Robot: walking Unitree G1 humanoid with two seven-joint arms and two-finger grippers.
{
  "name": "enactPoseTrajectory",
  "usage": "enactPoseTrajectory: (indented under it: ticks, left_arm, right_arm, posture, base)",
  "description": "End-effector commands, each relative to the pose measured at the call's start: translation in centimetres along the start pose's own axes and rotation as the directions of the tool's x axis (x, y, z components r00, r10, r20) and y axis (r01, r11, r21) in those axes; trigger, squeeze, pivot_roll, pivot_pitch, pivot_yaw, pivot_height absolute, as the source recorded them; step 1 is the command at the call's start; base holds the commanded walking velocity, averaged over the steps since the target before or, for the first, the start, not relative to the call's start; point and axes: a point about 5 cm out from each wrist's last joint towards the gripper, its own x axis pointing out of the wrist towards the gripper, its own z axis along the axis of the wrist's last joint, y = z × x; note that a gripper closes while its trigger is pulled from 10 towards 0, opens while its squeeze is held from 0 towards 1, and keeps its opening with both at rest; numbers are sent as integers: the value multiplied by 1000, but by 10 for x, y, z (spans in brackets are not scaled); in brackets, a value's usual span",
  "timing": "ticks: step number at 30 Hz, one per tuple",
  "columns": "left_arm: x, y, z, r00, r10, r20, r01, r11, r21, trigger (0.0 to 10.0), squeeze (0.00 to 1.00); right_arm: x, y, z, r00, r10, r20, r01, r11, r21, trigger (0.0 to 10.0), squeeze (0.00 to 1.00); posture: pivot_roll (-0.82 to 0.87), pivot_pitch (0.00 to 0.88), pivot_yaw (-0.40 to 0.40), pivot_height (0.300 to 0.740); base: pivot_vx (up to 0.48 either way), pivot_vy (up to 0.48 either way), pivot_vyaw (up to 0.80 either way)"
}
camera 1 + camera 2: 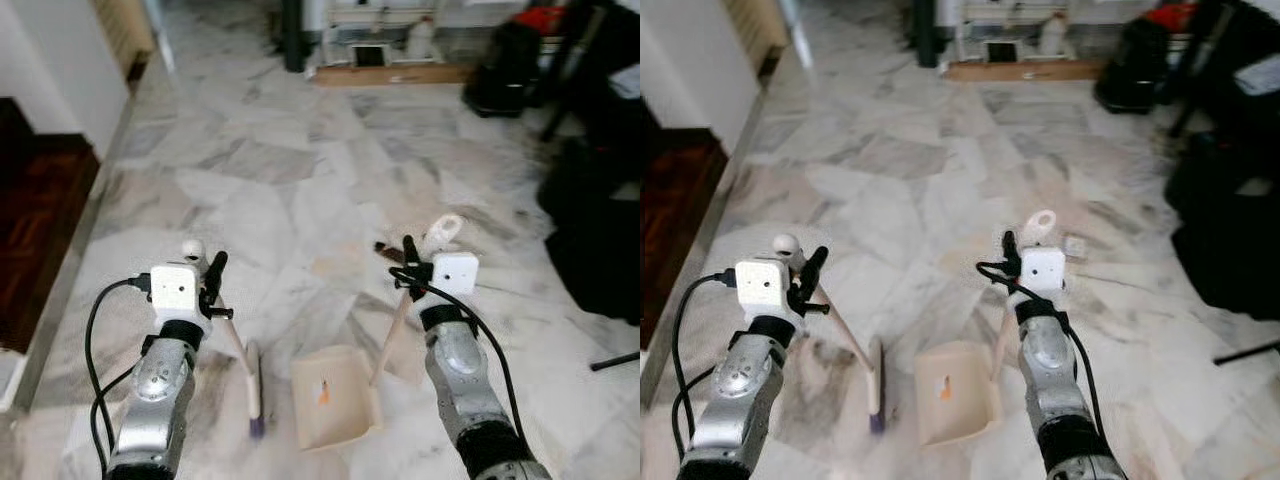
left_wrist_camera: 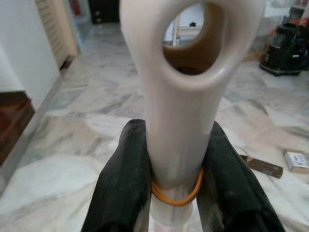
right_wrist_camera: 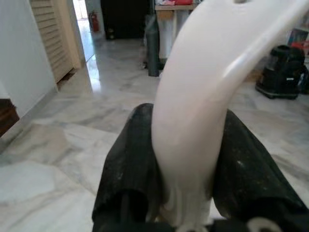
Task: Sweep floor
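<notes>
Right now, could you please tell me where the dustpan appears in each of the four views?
Left eye view: the dustpan lies on the marble floor, low and centre, between the arms.
Right eye view: the dustpan lies low and centre.
Left wrist view: the dustpan is not in it.
Right wrist view: its pale handle sits between the right gripper's fingers.
Shared landmark: the black vacuum.

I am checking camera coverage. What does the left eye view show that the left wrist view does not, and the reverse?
Left eye view: the broom's head, the dustpan beside it with an orange scrap inside, and the right tool shut on the dustpan handle. Left wrist view: an orange rubber band round the broom handle and the hole at its end. Both: the left tool shut on that handle, and the marble floor.
</notes>
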Motion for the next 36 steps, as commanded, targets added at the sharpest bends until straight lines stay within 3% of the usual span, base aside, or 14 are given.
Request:
enactPoseTrajectory:
  ticks: [1,9,13,36]
  left_arm:
    - [4,-8,8,999,-23,35,23,1000,-4,10000,0]
    - [5,-7,9,999,-21,36,21,1000,-3,10000,0]
    - [5,-7,9,999,-19,36,19,1000,-2,10000,0]
    - [5,-7,10,999,-17,36,17,1000,-3,10000,0]
  right_arm:
    - [0,-12,4,999,-39,23,39,999,3,10000,0]
    - [2,-11,4,999,-43,14,43,999,17,10000,0]
    - [2,-11,4,999,-41,14,41,999,16,10000,0]
    - [2,-12,5,999,-36,25,36,999,8,10000,0]
  posture:
    - [120,160,-17,740]
    - [121,165,-17,740]
    - [120,166,-17,740]
    - [119,170,-20,740]
  base:
    - [480,0,0]
    - [480,0,0]
    - [480,0,-680]
    - [480,0,0]
